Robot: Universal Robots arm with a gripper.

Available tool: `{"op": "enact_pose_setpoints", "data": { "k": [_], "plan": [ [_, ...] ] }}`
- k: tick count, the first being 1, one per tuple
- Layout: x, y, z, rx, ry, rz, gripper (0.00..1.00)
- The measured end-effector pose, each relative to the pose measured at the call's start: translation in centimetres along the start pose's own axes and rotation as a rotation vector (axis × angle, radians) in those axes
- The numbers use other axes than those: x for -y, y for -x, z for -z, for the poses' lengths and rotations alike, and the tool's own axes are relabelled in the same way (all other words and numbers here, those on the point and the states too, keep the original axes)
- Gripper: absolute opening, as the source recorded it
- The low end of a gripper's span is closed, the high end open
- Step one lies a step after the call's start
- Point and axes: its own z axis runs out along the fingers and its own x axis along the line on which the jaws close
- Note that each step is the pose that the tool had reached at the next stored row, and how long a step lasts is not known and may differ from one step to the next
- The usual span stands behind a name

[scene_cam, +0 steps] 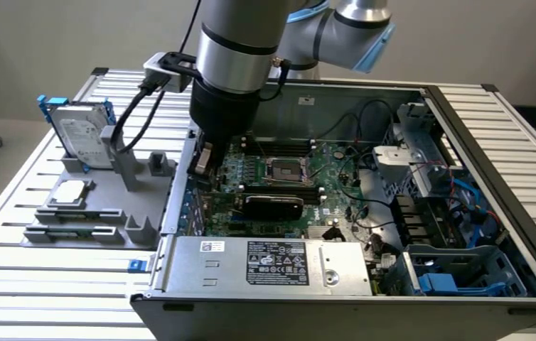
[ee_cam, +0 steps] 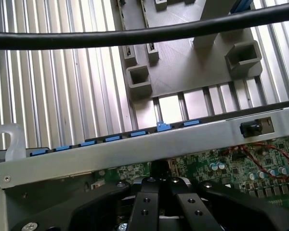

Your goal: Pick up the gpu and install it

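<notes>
The arm stands over the open computer case [scene_cam: 438, 99], with the gripper [scene_cam: 203, 162] lowered inside the chassis near the wall on the exterior view's left. In the wrist view the gripper [ee_cam: 159, 192] has its 2 fingers [ee_cam: 143, 207] drawn fully together above the green motherboard [ee_cam: 260, 159], and nothing is visible between them. The gpu [scene_cam: 270, 206], recognisable by its black rectangular shroud, stands on edge across the motherboard [scene_cam: 320, 174] just below the CPU socket [scene_cam: 285, 170], apart from the gripper. Judged from its position, the card is already in the area of the expansion slot, so pickup and transfer appear complete; whether it is pressed fully home in the slot cannot be told. The grey fixture tray [scene_cam: 78, 206] on the slatted table [scene_cam: 21, 277] beside the case carries the hard drive in its blue frame [scene_cam: 83, 138]. 1 step may remain: confirmation of seating. The gripper is close to the card's bracket end but not on it.
</notes>
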Motion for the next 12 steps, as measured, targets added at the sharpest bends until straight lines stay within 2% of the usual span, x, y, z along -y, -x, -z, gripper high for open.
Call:
{"op": "enact_pose_setpoints", "data": {
  "k": [2,4,12],
  "plan": [
    [0.03,0.01,-0.03,-0.0085,-0.0015,-0.003,0.11],
    [0.09,0.02,-0.04,-0.0129,-0.0025,-0.004,0.11],
    [0.31,0.07,0.64,-0.0136,-0.0027,-0.004,0.11]
  ]
}}
